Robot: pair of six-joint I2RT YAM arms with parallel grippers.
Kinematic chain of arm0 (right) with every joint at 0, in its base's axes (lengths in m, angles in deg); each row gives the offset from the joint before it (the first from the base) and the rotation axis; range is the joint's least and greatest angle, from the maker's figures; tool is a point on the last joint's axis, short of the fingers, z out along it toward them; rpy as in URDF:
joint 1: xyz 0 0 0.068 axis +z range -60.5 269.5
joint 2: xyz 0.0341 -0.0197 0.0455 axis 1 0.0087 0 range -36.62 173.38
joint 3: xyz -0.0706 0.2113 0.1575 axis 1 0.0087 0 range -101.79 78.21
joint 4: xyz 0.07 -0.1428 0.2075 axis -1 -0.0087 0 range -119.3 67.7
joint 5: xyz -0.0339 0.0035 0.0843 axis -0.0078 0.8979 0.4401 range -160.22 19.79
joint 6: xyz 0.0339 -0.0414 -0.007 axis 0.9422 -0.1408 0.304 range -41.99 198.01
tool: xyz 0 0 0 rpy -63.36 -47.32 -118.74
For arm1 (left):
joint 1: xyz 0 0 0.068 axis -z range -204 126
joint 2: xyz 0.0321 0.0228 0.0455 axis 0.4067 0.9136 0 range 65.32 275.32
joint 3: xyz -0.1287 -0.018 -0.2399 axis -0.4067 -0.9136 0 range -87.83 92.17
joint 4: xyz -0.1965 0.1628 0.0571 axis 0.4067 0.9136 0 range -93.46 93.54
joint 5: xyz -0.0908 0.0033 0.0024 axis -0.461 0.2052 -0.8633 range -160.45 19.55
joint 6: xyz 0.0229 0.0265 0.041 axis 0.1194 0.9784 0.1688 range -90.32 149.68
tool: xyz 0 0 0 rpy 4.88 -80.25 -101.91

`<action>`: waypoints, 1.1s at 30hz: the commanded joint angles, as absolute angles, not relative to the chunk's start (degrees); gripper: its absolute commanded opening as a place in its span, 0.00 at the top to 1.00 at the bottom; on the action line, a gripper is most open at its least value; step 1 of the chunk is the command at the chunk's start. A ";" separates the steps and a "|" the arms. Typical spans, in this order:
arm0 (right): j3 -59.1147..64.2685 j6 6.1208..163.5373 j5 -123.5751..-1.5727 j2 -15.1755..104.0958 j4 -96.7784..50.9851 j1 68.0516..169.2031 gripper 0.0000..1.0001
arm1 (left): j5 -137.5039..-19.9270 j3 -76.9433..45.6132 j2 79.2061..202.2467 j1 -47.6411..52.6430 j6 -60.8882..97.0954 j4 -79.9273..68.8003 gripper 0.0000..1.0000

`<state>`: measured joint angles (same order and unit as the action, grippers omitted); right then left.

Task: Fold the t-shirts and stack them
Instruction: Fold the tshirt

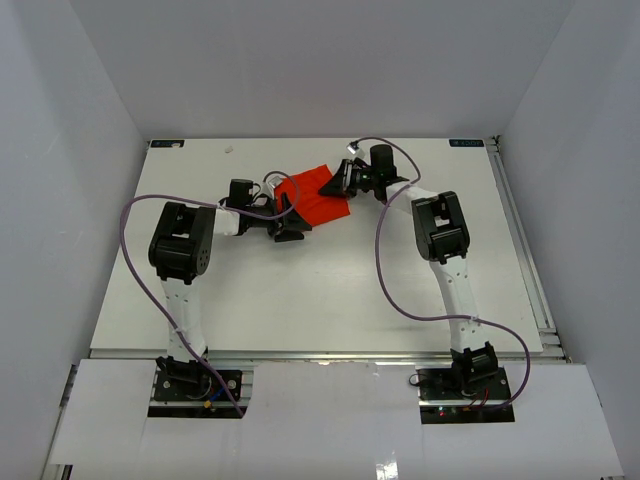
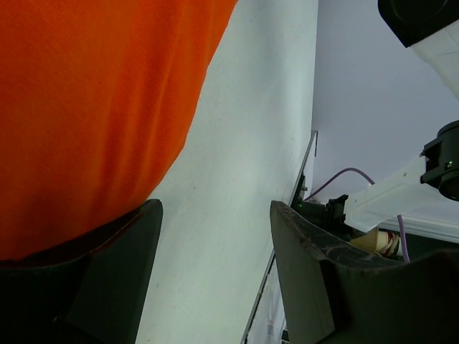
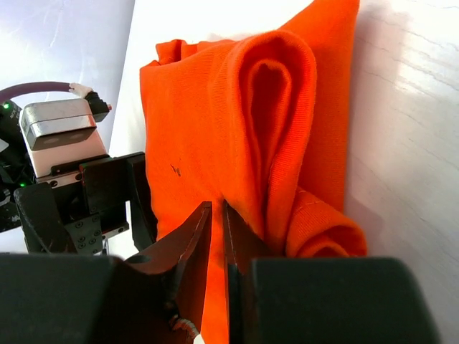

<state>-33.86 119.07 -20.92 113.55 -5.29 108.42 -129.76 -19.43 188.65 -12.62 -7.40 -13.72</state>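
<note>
The bright orange-red t-shirt (image 1: 312,195) lies bunched and partly folded at the far middle of the white table. My right gripper (image 1: 335,182) is at its far right side. In the right wrist view the jaws (image 3: 216,208) are shut on a thin layer of the t-shirt (image 3: 215,107), beside a rolled fold. My left gripper (image 1: 290,215) is at the shirt's near left edge. In the left wrist view it (image 2: 215,208) is open with bare table between the fingers, and the t-shirt (image 2: 86,107) drapes over the left finger (image 2: 115,272).
The white table (image 1: 300,300) is enclosed by white walls on three sides. A metal rail (image 1: 525,250) runs along its right edge. Purple cables (image 1: 390,270) loop over the table from both arms. The left gripper body (image 3: 79,179) shows in the right wrist view.
</note>
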 commanded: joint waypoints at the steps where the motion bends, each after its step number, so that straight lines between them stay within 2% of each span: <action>1: -33.32 116.51 -23.37 114.64 -6.31 106.64 0.82 | -128.99 -20.51 189.60 -13.19 -5.47 -12.69 0.27; 6: -33.93 116.77 -19.51 112.80 -2.27 105.85 0.82 | -129.34 -20.25 189.42 -13.71 -4.60 -11.64 0.27; 11: -38.59 113.36 -13.80 107.62 -1.72 104.88 0.77 | -131.10 -20.33 182.60 -13.72 -1.79 -6.72 0.27; 14: -42.63 102.04 -12.56 103.31 -13.48 104.62 0.71 | -130.84 -20.95 173.65 -13.72 -0.55 -3.82 0.25; 17: -41.24 88.42 -14.57 97.52 -27.71 104.62 0.64 | -128.65 -21.39 164.33 -13.72 1.03 0.31 0.23; 18: -38.54 84.73 -15.62 94.02 -33.49 104.62 0.61 | -126.90 -21.56 162.11 -13.80 1.73 1.54 0.22; 23: -28.24 64.52 -27.22 81.53 -43.21 104.62 0.51 | -117.76 -24.37 149.72 -14.50 2.70 1.56 0.15; 25: -23.16 60.89 -33.00 74.76 -44.88 104.53 0.43 | -111.54 -26.83 143.48 -14.68 2.88 -0.72 0.03; 26: -21.47 58.18 -34.86 72.39 -45.06 104.53 0.40 | -109.93 -27.71 141.45 -14.86 2.79 -1.69 0.02; 27: -19.89 57.28 -36.71 67.93 -45.15 104.53 0.29 | -108.44 -28.59 139.61 -14.86 2.79 -2.57 0.02; 29: -15.51 56.40 -41.90 63.68 -44.98 104.36 0.16 | -105.88 -30.17 135.38 -15.12 2.35 -3.02 0.02; 30: -14.09 56.05 -42.96 59.49 -44.80 104.35 0.03 | -105.53 -30.18 134.41 -15.21 2.26 -3.02 0.02; 33: -6.27 57.09 -47.79 50.96 -42.17 104.18 0.00 | -105.17 -29.83 131.42 -15.30 2.35 -0.57 0.02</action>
<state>-11.52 60.39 -39.78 57.35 -41.68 104.48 -109.22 -29.42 133.85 -14.94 1.65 -2.12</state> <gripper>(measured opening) 0.997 0.980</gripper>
